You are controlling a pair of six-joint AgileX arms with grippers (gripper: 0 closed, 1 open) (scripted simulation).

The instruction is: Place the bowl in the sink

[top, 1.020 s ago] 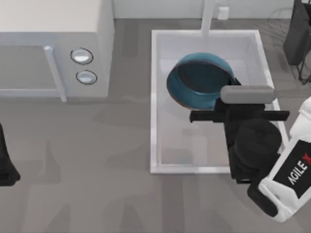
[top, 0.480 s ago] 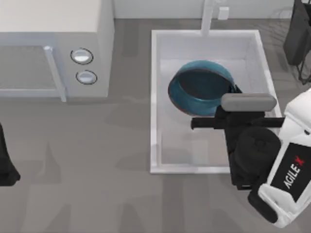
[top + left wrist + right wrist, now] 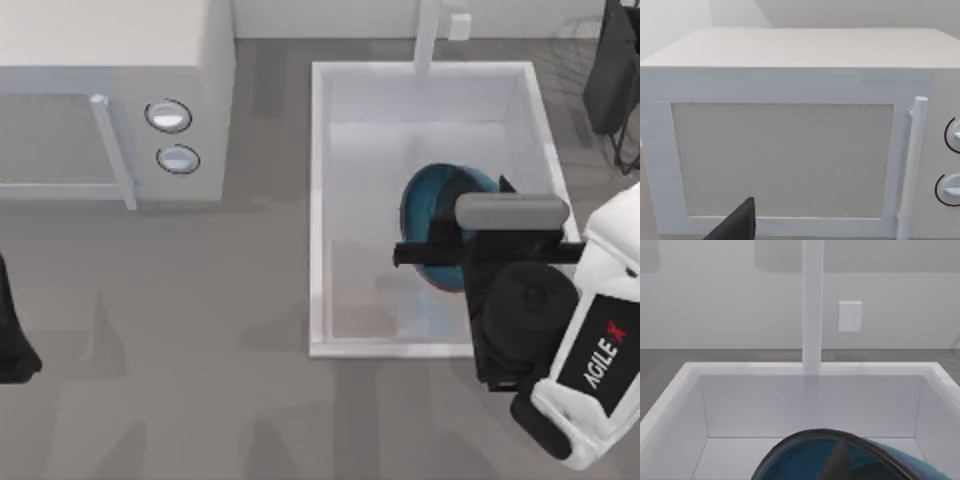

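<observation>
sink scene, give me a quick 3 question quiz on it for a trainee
1. True or false: the bowl lies within the walls of the sink.
2. Which arm is working over the sink? A) the left arm B) the right arm C) both arms
3. Fill in: to the left of the sink in the top view stands a white ____ with two round knobs.

Key:
1. True. In the top view the bowl sits inside the basin, partly under the right gripper.
2. B. The right arm reaches over the sink's right rim; the left arm is parked at the table's left edge, facing the microwave.
3. microwave
</observation>
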